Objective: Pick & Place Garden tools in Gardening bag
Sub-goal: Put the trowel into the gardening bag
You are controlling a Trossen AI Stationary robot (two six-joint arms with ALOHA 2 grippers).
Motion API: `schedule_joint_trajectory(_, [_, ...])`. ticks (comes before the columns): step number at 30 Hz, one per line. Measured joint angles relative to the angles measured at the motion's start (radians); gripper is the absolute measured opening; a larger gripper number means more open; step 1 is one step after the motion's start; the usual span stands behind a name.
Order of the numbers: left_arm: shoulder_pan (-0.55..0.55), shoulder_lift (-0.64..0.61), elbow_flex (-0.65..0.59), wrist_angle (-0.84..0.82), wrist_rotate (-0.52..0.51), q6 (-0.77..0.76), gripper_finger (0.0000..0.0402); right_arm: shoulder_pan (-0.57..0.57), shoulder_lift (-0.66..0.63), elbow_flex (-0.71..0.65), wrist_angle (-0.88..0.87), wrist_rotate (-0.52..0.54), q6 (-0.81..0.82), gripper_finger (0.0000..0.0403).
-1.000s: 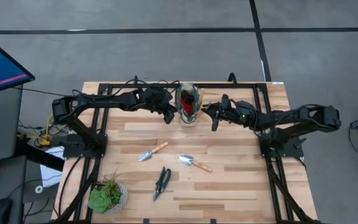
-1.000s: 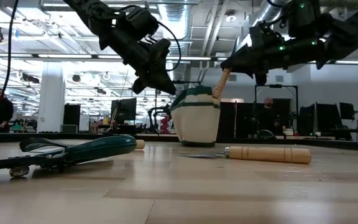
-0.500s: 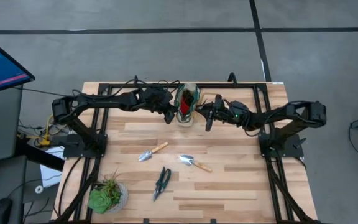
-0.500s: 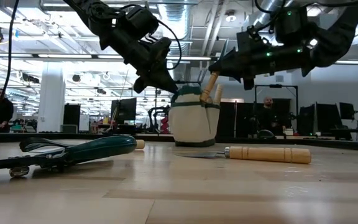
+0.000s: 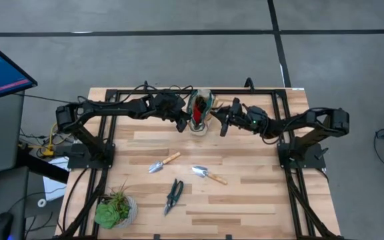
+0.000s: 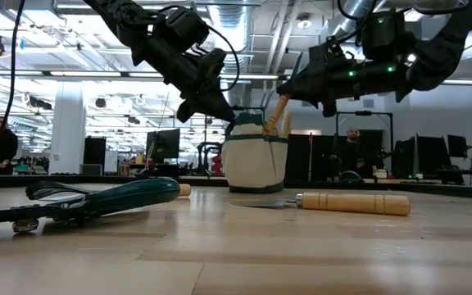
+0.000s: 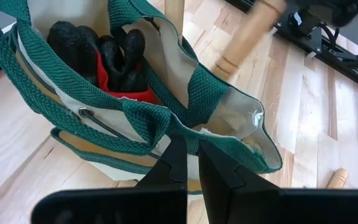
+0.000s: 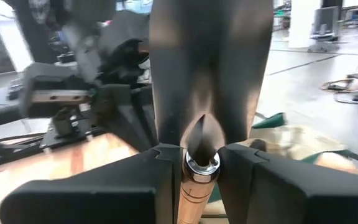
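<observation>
On my overhead feed, lower left of the frame, the potted plant (image 5: 115, 211) sits alone at the table's (image 5: 259, 193) corner. Moving right, one trowel (image 5: 163, 162), the pruning shears (image 5: 173, 196) and a second trowel (image 5: 209, 175) lie loose on the wood in the middle, apart from each other.

Upper centre, my left gripper (image 5: 183, 123) has its fingers (image 7: 185, 163) clenched together, pinching the green rim of the gardening bag (image 5: 201, 113), which stands upright; a red-and-black item (image 7: 118, 62) lies inside it.

Just right of the bag, my right gripper (image 5: 223, 119) has its fingers (image 8: 148, 186) closed narrowly around a wooden-handled tool (image 6: 275, 111), gripped at the metal collar, the handle tilted down into the bag's mouth.
</observation>
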Motion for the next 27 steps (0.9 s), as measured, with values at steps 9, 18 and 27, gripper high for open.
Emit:
schedule_joint_trajectory(9, [-0.002, 0.000, 0.000, 0.006, 0.003, 0.000, 0.0001, 0.034, 0.000, 0.000, 0.014, -0.019, 0.009, 0.0061])
schedule_joint_trajectory(18, [-0.030, 0.000, 0.000, 0.013, 0.002, 0.000, 0.0001, 0.034, 0.082, 0.020, 0.067, -0.018, 0.012, 0.0061])
schedule_joint_trajectory(27, [-0.035, 0.000, 0.000, 0.013, -0.001, -0.006, 0.0001, 0.041, 0.162, 0.081, 0.057, -0.042, 0.002, 0.0061])
